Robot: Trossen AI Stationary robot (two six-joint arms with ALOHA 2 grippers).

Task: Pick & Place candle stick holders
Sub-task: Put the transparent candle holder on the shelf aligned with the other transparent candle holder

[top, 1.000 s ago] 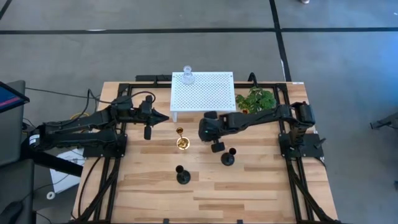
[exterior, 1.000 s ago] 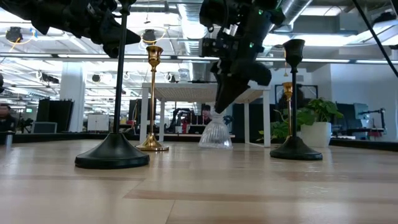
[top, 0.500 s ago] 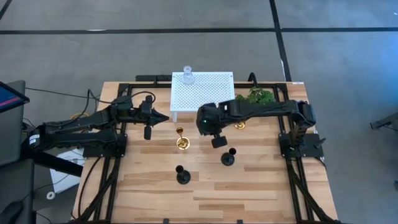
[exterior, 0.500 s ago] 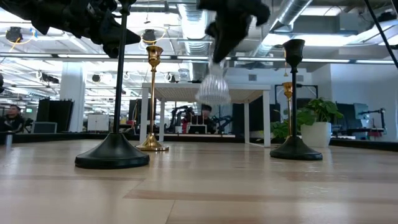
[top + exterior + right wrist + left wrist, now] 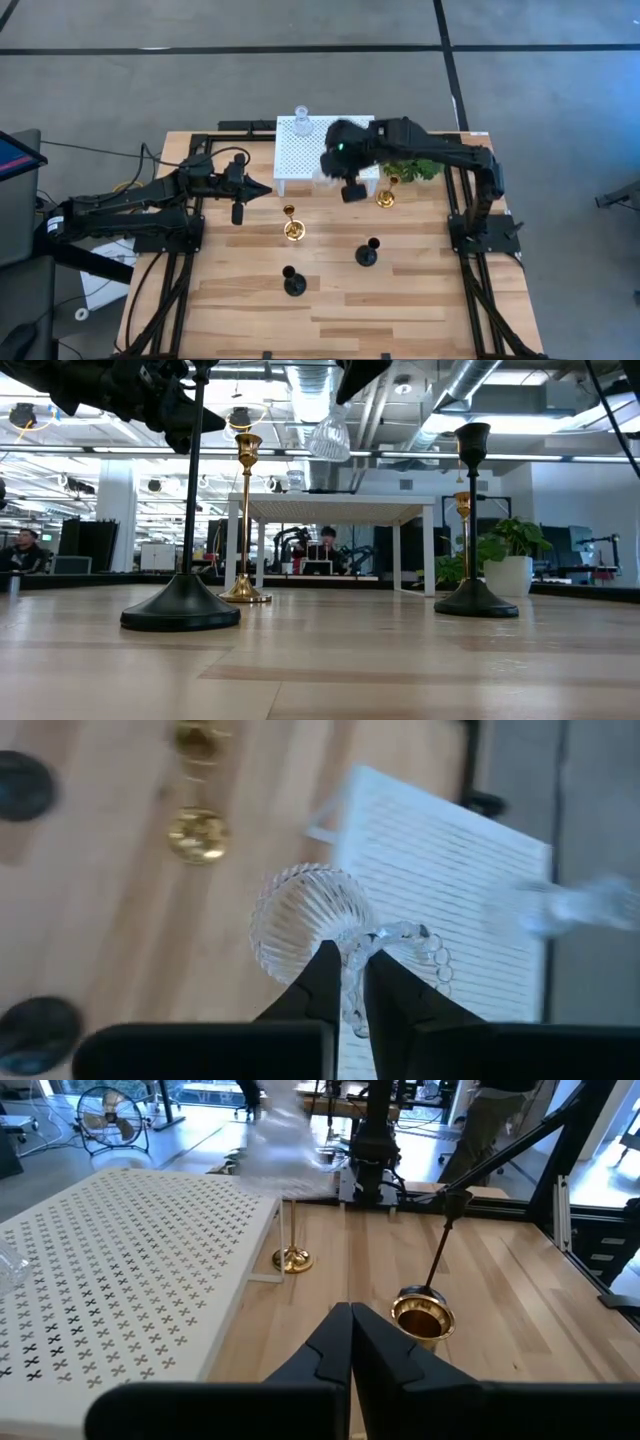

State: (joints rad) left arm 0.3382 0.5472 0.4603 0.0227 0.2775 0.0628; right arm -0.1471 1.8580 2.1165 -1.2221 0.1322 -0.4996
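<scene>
clear ribbed glass, a small candle stick holder [image 5: 305, 925], is pinched by its beaded stem in the right gripper [image 5: 345, 970], whose jaws are clenched on it, and is held high over the front edge of the white perforated rack [image 5: 310, 150]. a second glass holder [image 5: 301, 122] stands at the rack's far corner. the left gripper [image 5: 350, 1342] is kept shut and empty beside the rack. the grip is narrow; if the arm is swung or lowered abruptly, the glass could slip, tilt or strike the rack.
</scene>
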